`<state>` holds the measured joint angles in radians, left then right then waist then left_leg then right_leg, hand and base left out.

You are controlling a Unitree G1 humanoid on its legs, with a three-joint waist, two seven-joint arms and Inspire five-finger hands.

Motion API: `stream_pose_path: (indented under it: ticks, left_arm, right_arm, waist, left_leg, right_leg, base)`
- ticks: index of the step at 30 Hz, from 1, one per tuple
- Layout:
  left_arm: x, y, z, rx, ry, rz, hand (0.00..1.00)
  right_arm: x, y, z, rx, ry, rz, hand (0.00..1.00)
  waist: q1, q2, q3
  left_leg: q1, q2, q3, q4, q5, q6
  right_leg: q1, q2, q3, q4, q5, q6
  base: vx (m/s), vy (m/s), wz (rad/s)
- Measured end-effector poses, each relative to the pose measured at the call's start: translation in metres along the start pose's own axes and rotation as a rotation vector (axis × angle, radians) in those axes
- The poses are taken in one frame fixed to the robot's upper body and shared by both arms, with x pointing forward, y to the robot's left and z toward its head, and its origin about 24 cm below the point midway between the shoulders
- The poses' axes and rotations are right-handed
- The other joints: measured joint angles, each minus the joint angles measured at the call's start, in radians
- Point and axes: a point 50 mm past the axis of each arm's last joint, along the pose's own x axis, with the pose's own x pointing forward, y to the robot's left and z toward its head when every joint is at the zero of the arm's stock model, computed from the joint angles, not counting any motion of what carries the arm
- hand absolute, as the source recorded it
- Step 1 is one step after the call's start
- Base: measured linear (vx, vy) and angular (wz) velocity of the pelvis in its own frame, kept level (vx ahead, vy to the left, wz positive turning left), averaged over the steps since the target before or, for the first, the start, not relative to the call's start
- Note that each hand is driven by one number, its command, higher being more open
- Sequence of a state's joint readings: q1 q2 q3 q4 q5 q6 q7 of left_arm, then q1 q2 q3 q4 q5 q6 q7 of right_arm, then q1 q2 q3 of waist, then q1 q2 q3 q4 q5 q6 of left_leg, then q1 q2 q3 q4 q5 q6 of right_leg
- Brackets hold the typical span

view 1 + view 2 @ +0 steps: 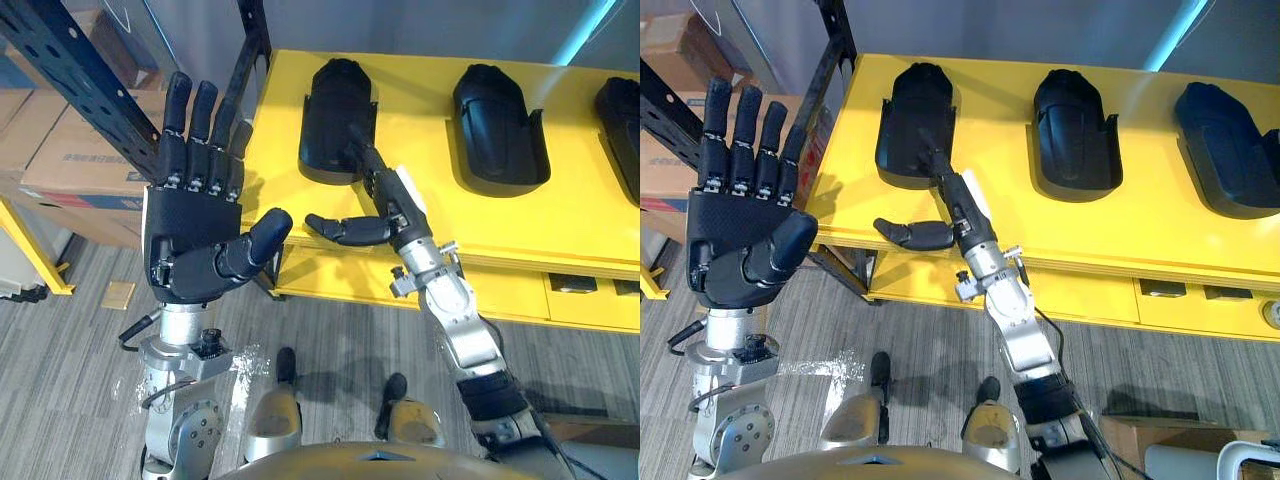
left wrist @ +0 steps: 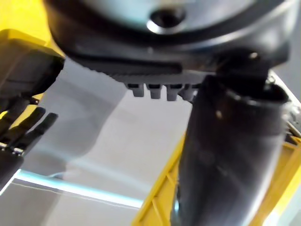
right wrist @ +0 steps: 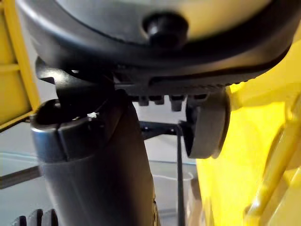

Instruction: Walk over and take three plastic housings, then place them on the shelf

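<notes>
Leftmost housing [image 1: 335,105] met by right hand [image 1: 398,212], ungripped.
Fingers laid straight together at its rim, thumb splayed, likely for clamping; left hand [image 1: 195,215] raised flat, clear.

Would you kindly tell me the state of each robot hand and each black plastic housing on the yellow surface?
left robot hand: open, raised, fingers straight, holding nothing.
right robot hand: open, straight fingers reaching to the near end of the left black plastic housing.
left black plastic housing: lying flat on the yellow tabletop, not gripped.
middle black plastic housing: lying flat, untouched.
right black plastic housing: lying flat, untouched.
</notes>
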<state>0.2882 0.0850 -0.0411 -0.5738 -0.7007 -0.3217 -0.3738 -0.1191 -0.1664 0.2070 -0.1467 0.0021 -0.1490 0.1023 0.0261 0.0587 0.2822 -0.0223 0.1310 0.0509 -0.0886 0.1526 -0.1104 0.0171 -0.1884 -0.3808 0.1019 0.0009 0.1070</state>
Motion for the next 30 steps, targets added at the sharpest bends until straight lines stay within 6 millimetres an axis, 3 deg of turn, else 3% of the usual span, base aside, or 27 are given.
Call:
stream_pose_path:
  ticks: [5,9,14,23,27,30]
  left_arm:
    - [-0.004,-0.003,0.003,0.006,0.004,-0.033,1.0]
    - [-0.004,-0.002,0.005,0.02,0.004,-0.06,1.0]
    - [-0.003,0.0,0.006,0.036,0.014,-0.064,1.0]
    - [-0.006,0.006,0.011,0.072,0.035,-0.083,1.0]
    - [-0.008,-0.002,0.004,0.035,0.097,-0.21,1.0]
    - [-0.011,-0.016,-0.015,-0.082,0.219,-0.389,1.0]
  right_arm:
    - [-0.024,-0.003,0.022,-0.036,-0.122,0.041,1.0]
    - [-0.029,-0.011,0.044,-0.059,-0.255,0.013,1.0]
    - [-0.035,-0.022,0.05,-0.052,-0.294,-0.063,1.0]
    - [-0.066,-0.054,0.03,-0.071,-0.137,-0.445,1.0]
    - [-0.081,-0.072,0.022,-0.145,-0.051,-0.601,1.0]
    - [-0.099,-0.084,-0.008,-0.153,0.129,-0.712,1.0]
  waist:
    - [-0.004,0.001,-0.05]
    - [-0.006,-0.013,-0.112]
    - [-0.021,-0.028,-0.135]
    - [-0.044,-0.025,-0.17]
    - [-0.065,-0.024,-0.172]
    - [-0.08,-0.019,-0.188]
  left_leg:
    - [0.037,0.003,0.04,0.0,-0.024,0.0]
    - [0.053,0.011,0.072,0.0,-0.039,-0.004]
    - [0.086,0.013,0.092,-0.001,-0.05,-0.007]
    - [0.104,0.013,0.129,-0.001,-0.066,-0.006]
    - [0.103,0.013,0.141,-0.001,-0.071,-0.008]
    - [0.105,0.015,0.165,-0.001,-0.078,-0.009]
  right_leg:
    - [0.032,0.007,0.03,-0.036,0.011,0.009]
    - [0.043,0.019,0.056,-0.071,0.026,0.008]
    - [0.068,0.02,0.071,-0.079,0.027,0.009]
    - [0.071,0.022,0.105,-0.095,0.031,0.013]
    - [0.066,0.023,0.116,-0.105,0.037,0.014]
    - [0.053,0.025,0.138,-0.105,0.038,0.015]
  base:
    - [0.01,-0.012,-0.2]
    - [0.03,-0.016,-0.23]
    - [0.02,-0.014,-0.12]
    - [0.01,-0.001,-0.11]
    - [0.01,0.0,-0.09]
    - [0.02,0.002,-0.19]
